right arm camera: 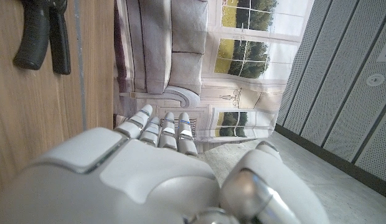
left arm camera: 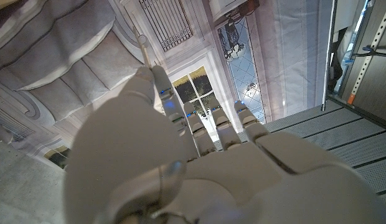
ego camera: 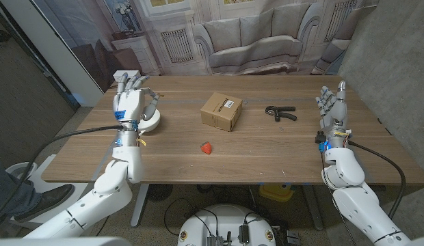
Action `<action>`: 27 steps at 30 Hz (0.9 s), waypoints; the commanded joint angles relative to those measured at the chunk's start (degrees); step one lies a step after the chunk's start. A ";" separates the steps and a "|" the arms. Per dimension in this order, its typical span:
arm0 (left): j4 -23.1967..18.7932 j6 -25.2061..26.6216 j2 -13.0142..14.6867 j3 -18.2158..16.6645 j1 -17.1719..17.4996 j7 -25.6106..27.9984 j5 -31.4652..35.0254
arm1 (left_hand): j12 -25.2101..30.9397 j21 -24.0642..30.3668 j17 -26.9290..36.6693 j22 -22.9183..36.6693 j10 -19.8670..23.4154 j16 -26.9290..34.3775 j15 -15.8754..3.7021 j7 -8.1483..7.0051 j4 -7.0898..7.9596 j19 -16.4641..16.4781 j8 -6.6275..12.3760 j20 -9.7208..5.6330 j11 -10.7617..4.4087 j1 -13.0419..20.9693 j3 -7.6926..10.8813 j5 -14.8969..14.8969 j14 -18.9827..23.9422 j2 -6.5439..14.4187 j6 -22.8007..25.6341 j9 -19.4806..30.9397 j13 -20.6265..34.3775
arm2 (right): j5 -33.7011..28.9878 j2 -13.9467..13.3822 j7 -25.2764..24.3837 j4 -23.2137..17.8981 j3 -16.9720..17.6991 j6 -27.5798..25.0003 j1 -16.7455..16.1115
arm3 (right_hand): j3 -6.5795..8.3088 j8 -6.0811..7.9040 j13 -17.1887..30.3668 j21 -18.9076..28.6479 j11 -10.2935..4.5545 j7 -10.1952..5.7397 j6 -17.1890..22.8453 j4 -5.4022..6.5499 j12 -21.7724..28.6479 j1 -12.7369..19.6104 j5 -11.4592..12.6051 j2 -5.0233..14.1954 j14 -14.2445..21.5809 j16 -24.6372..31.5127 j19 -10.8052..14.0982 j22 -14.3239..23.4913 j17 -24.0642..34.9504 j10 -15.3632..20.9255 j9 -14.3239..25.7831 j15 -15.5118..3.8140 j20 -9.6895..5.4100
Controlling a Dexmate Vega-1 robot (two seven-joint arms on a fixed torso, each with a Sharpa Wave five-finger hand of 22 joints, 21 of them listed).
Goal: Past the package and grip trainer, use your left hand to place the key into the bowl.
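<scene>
My left hand (ego camera: 133,102) is raised at the table's left side, fingers spread and pointing up, just over the near-left part of the white bowl (ego camera: 152,123). I see the key held in it, between thumb and index finger. In the left wrist view the palm of the left hand (left arm camera: 199,162) faces the backdrop. The cardboard package (ego camera: 221,111) sits mid-table, and the black grip trainer (ego camera: 280,113) lies to its right. My right hand (ego camera: 333,106) stands upright near the right edge, fingers straight, holding nothing. The grip trainer (right arm camera: 43,34) also shows in the right wrist view beyond the right hand (right arm camera: 155,168).
A small red object (ego camera: 206,147) lies on the table in front of the package. A printed backdrop of a sofa and windows hangs behind the far edge. Bare wood stretches between the bowl and the package.
</scene>
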 commanded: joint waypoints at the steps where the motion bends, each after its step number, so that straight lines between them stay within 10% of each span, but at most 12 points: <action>1: 0.29 1.60 -0.44 -2.74 2.14 1.60 -1.82 | -0.03 -0.25 0.12 0.31 0.59 -0.19 -7.05 -0.31 0.00 0.45 0.45 0.13 -0.21 -0.03 0.67 -0.04 0.74 -0.22 0.10 0.07 0.23 | -0.10 -0.10 -0.31 0.08 -0.40 -0.62 0.52 | -0.23 -0.18 0.19 -0.06 0.05 0.15 0.37 -0.12 0.33 0.06 0.07 0.28 0.25 -0.07 0.35 0.19 0.18 0.00 0.16 0.08 0.01; 27: 6.11 0.54 -1.06 -6.85 1.15 2.49 -9.38 | -0.12 -0.35 0.12 0.32 0.92 -0.22 -7.24 -0.40 -0.08 0.27 0.94 -0.29 -0.22 -0.20 1.08 -0.07 1.00 -0.27 -0.15 -0.26 0.37 | -0.64 -0.52 -1.85 -0.95 -1.03 -2.40 0.71 | -0.37 -0.19 0.20 -0.07 0.11 0.13 0.33 -0.17 0.28 0.04 0.05 0.40 0.18 -0.08 0.35 0.19 0.19 -0.14 0.16 0.14 -0.01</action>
